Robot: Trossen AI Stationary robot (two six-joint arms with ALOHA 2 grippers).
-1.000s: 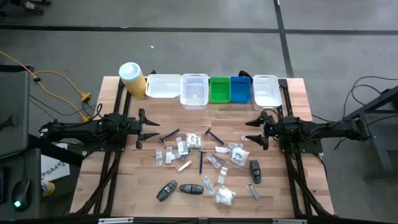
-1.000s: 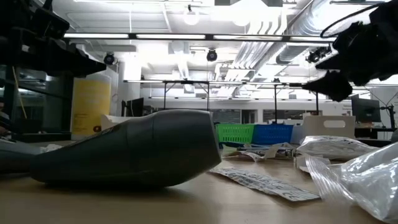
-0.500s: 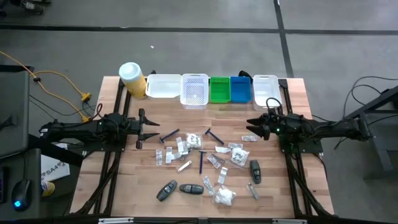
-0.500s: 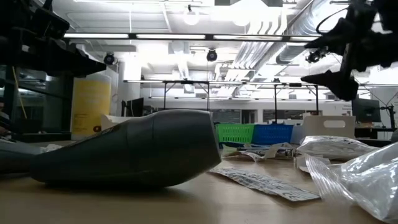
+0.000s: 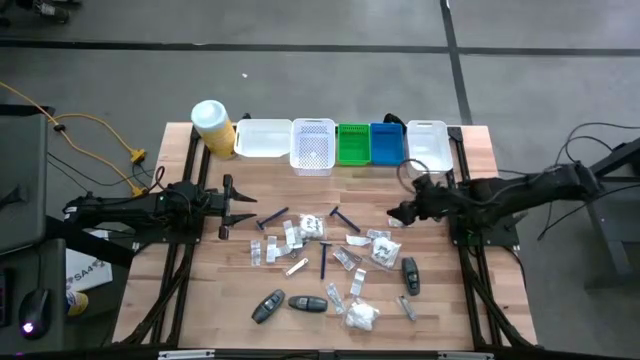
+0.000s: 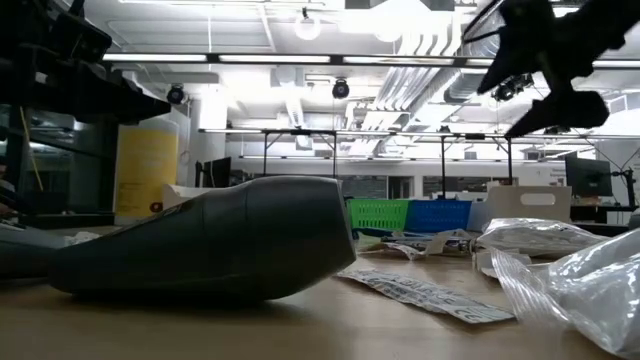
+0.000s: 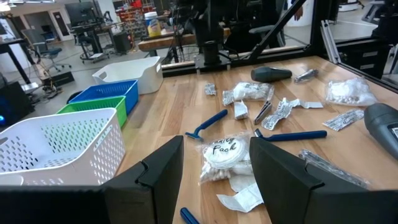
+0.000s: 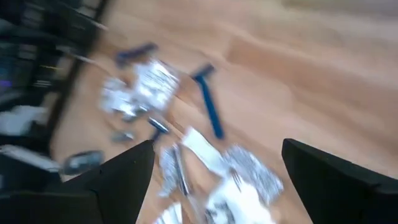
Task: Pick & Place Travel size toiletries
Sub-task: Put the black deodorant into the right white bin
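Right gripper shifted inward, fingers apart over toiletries, left gripper parted, empty.

One clear sachet on the worktop, in the left wrist view, carries handwritten-style dark lettering that looks like "Face Pack"; not certain. Print on the other sachets and the yellow canister too small to read.
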